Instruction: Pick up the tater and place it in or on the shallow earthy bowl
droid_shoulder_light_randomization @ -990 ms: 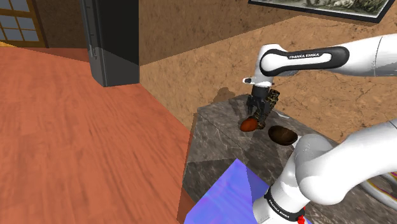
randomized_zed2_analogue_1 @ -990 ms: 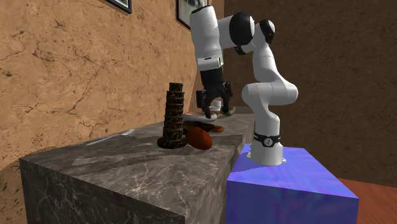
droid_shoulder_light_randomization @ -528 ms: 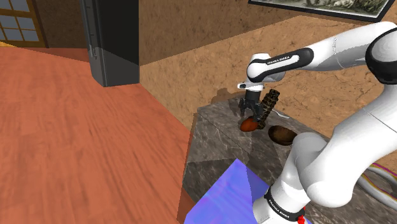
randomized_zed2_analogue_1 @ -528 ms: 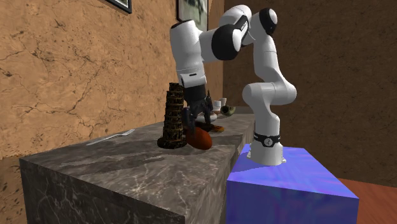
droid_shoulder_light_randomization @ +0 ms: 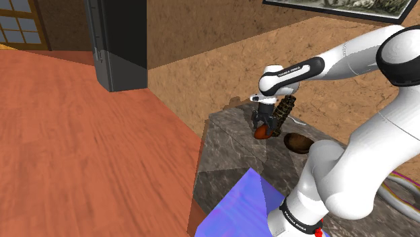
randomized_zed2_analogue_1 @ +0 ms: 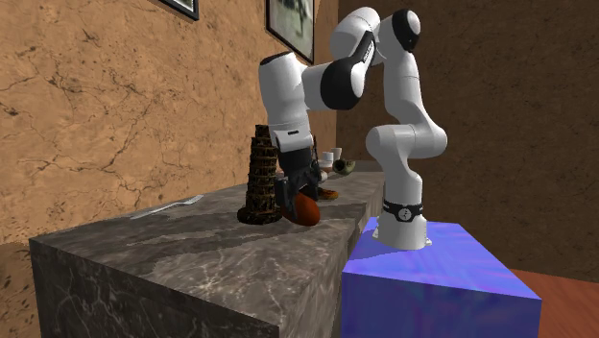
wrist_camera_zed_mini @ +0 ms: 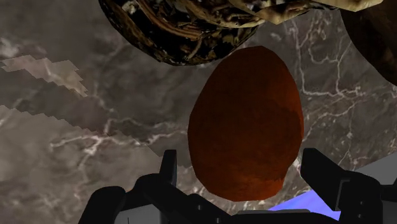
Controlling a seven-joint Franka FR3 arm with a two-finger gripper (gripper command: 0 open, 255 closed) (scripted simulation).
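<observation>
1. The black two-finger gripper (wrist_camera_zed_mini: pixel 242 163) hangs low over the grey marbled stone desk (wrist_camera_zed_mini: pixel 76 146). Its jaws are spread wide on either side of the reddish-brown, egg-shaped potato (wrist_camera_zed_mini: pixel 245 121) and are not yet gripping it.
2. The potato lies on the desk just beside a dark tiered tower ornament (randomized_zed2_analogue_1: pixel 260 178), which likely explains the top-down approach.
3. The shallow dark-brown bowl (droid_shoulder_light_randomization: pixel 298 142) sits nearby on the desk, ready to receive the potato.

Hand (droid_shoulder_light_randomization: pixel 264 125) lower, astride the tater (wrist_camera_zed_mini: pixel 245 121)
</observation>
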